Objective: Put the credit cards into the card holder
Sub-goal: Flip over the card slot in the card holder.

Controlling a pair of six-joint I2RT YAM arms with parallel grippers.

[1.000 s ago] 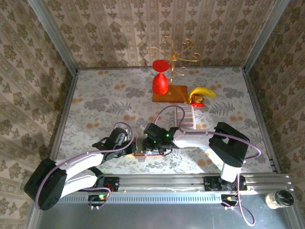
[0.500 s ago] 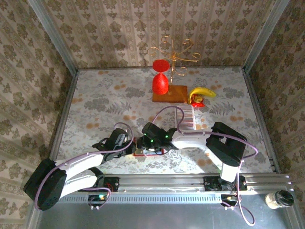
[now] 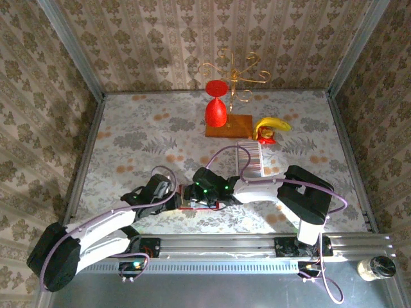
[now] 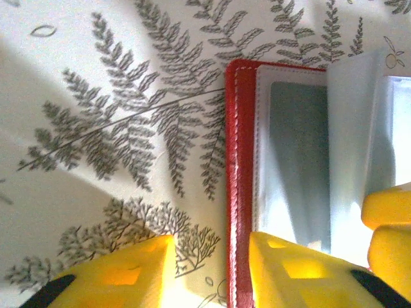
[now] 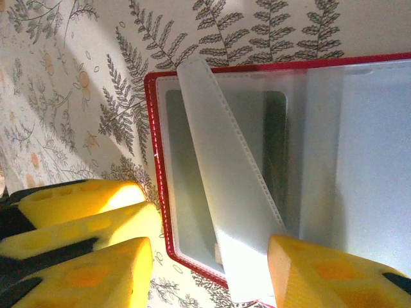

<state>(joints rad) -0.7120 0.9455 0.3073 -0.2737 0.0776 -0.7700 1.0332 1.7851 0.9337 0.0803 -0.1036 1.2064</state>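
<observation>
The red book-like card holder (image 4: 241, 160) lies open on the floral tabletop (image 3: 128, 135), sleeve contents unclear; left jaws apart astride its edge, right jaws apart around a clear sleeve (image 5: 225, 179).

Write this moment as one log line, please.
card holder: lying open | left tool: open, astride its red edge | right tool: open over clear sleeve | credit cards: row lying apart

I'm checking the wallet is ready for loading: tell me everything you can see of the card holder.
The card holder lies open and flat on the fern-print tablecloth, near the table's front centre. Red stitched cover, leather-like; inside, pale translucent plastic sleeves, one leaf lifted between the right gripper's open fingers. The left gripper's open fingers straddle its red edge.
</observation>
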